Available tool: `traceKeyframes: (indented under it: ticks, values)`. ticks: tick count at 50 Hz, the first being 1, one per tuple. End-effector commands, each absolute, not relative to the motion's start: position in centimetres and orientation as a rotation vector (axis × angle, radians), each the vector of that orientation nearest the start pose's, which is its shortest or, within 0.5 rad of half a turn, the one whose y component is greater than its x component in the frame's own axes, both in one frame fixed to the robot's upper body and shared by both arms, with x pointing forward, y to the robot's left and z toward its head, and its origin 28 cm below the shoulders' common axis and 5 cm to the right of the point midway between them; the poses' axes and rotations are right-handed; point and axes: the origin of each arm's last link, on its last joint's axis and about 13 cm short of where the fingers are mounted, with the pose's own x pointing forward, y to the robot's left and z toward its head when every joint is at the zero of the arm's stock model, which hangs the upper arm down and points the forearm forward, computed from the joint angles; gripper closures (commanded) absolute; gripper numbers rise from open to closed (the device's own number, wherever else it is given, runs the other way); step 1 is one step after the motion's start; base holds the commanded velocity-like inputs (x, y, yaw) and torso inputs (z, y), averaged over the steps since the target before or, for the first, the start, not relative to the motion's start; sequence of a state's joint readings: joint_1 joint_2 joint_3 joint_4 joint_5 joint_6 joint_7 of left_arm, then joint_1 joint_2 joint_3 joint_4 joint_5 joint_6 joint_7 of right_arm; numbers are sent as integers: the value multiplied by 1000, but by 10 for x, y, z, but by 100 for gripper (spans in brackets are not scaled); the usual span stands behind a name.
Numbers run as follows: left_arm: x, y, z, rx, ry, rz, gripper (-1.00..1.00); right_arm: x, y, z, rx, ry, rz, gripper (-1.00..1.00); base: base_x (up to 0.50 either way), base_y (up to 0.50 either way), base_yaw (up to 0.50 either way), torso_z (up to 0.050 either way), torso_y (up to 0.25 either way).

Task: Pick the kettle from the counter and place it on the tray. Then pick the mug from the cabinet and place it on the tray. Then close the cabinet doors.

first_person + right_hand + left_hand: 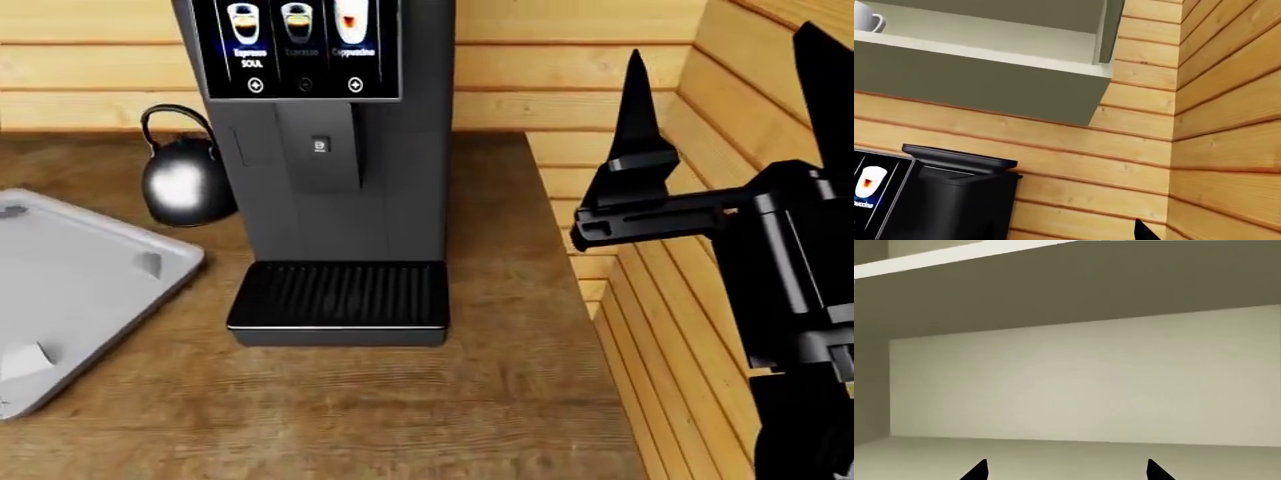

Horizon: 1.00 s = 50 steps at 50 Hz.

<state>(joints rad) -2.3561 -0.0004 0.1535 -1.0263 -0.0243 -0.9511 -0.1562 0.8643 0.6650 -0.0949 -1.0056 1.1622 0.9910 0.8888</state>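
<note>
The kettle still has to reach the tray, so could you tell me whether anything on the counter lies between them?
Nothing visible does: the kettle stands just behind the tray, with bare counter between; the coffee machine is beside the kettle.

Counter (400, 420) – tray (80, 270), kettle (187, 180), coffee machine (334, 150); mug (866, 17) prob. on cabinet shelf (987, 47).

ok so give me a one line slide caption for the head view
Kettle waits on the counter between the coffee machine and the empty tray, right pincer raised.
</note>
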Motion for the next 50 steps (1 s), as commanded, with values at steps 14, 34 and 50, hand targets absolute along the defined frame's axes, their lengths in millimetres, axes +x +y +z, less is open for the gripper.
traceKeyframes:
  ticks: [14, 34, 50]
  values:
    - [285, 212, 581, 93, -372, 264, -100, 181, -108, 276, -147, -542, 49, -100, 393, 0, 0, 0, 2]
    - [327, 227, 535, 69, -121, 305, -100, 184, -104, 271, -144, -530, 61, -100, 0, 0, 0, 0, 0]
    - [345, 234, 505, 62, 5, 310, 100, 187, -102, 266, -140, -518, 66, -100, 0, 0, 0, 0, 0]
